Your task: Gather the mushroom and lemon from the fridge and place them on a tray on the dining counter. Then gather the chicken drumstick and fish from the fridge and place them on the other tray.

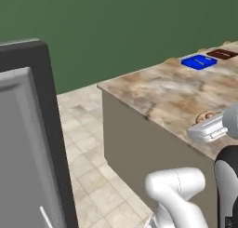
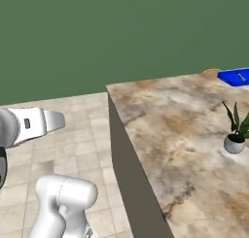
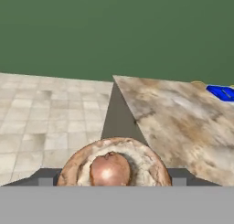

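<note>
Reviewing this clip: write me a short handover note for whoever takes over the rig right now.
Gripper: closed on the mushroom, which sits between the two fingertips in the hand view, stem end toward the camera.
Position: the hand is held out over the floor beside the near corner of the dining counter, not yet above it.
On the counter: a blue tray at the far end, a brown tray just beyond it, and a small potted plant.
Done: mushroom picked up.
Left: set the mushroom on a tray, then fetch the lemon, chicken drumstick and fish. Those three cannot be located from these views.
</note>
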You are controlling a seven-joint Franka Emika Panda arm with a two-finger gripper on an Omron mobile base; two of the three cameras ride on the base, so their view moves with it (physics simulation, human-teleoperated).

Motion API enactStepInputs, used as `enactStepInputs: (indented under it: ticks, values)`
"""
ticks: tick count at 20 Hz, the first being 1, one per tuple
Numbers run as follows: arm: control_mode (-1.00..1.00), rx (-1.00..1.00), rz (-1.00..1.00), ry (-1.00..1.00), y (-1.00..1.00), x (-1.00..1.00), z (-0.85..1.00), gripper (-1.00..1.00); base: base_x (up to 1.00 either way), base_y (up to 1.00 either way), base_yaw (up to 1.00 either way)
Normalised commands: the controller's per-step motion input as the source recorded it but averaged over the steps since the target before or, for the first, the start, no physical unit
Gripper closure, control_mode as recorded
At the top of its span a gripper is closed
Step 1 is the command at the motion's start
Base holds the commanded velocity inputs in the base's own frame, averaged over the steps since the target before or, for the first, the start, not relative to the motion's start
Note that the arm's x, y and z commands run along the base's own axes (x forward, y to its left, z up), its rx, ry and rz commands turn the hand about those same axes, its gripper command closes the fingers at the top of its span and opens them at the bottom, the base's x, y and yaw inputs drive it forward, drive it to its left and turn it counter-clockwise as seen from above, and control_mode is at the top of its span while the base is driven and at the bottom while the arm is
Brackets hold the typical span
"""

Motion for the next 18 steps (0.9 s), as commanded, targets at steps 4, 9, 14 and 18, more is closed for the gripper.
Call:
enactStepInputs:
  ticks: [4,9,14,18]
  values:
    - [1.0,0.0,0.0,0.0,0.0,0.0,0.0,1.0,0.85,-0.18,0.07]
    - [1.0,0.0,0.0,0.0,0.0,0.0,0.0,1.0,0.96,-0.02,0.03]
    - [1.0,0.0,0.0,0.0,0.0,0.0,0.0,1.0,1.0,0.16,-0.01]
    - [1.0,0.0,0.0,0.0,0.0,0.0,0.0,1.0,1.0,0.4,-0.07]
